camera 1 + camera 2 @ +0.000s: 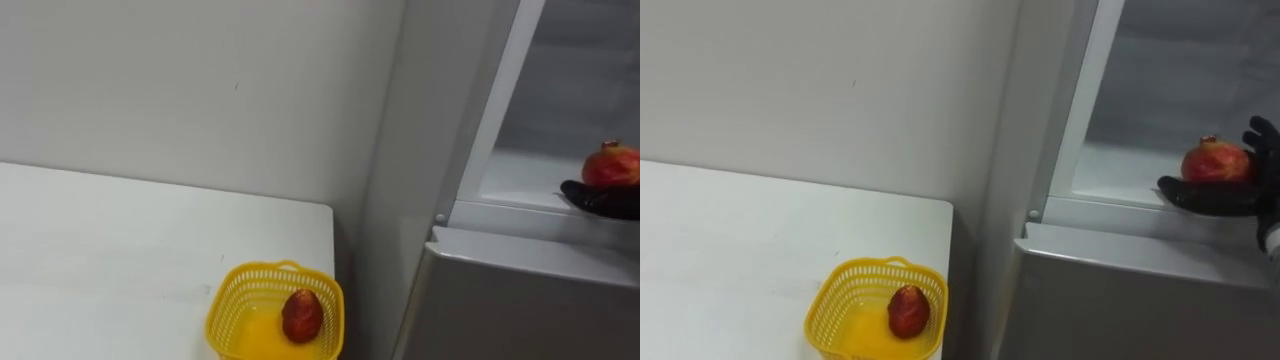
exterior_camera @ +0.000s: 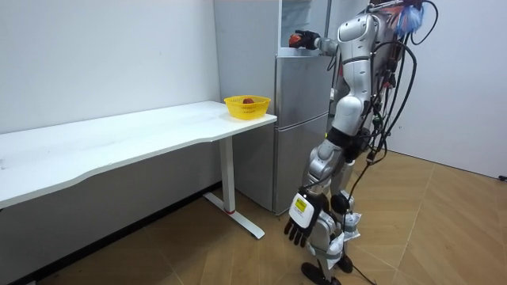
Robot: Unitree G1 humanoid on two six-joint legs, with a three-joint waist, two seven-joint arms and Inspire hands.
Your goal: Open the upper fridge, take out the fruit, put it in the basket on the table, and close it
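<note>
A long white table [image 2: 119, 146] stands along a pale bare wall [image 2: 95, 55], on a wood-patterned floor [image 2: 444, 229]

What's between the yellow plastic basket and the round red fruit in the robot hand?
Between yellow plastic basket and round red fruit in the right robot hand: only bare white table corner and the grey fridge's upright frame, in both eye views.
</note>
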